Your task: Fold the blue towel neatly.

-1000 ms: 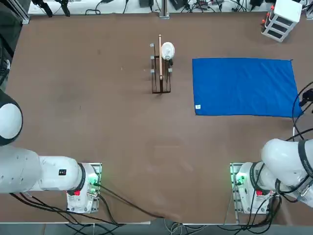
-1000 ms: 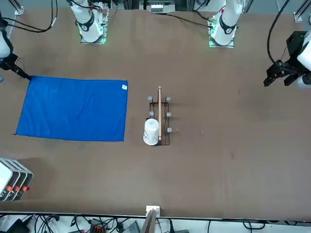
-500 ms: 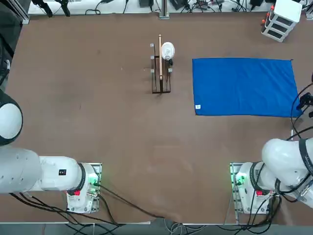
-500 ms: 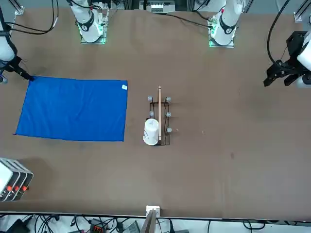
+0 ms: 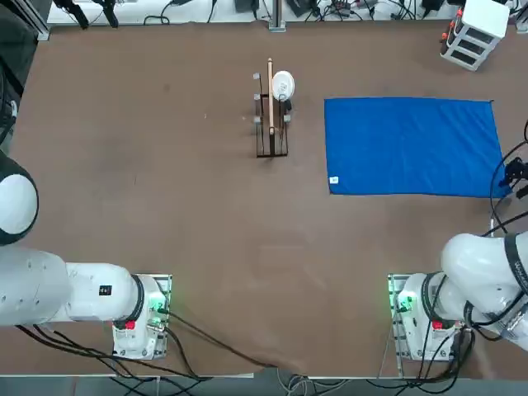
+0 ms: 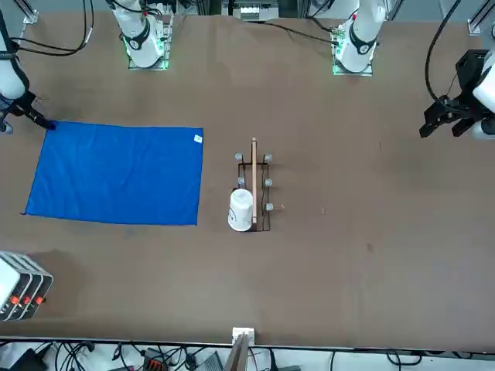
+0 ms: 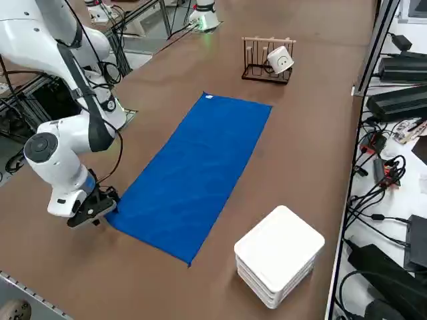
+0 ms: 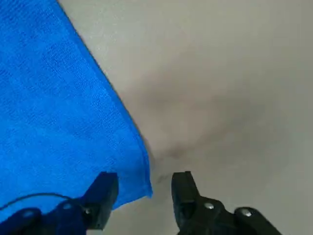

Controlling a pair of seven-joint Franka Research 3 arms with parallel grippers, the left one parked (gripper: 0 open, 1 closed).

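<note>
On the tabletop (image 5: 165, 165) lie one blue towel (image 5: 410, 147), one wooden rack (image 5: 271, 124) holding one white cup (image 5: 283, 84), and one white box (image 5: 474, 33). Two end effectors show.

Tabletop (image 5: 165, 165): we see a brown surface.
Wooden rack (image 5: 271, 124): we see it mid-tabletop, a white cup (image 5: 283, 84) lying on it.
White stacked box (image 7: 279, 255): near the tabletop's corner.

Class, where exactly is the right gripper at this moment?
The right gripper sits low at the near right corner of the blue towel, at the top view's right edge, its open fingers straddling that corner.
</note>
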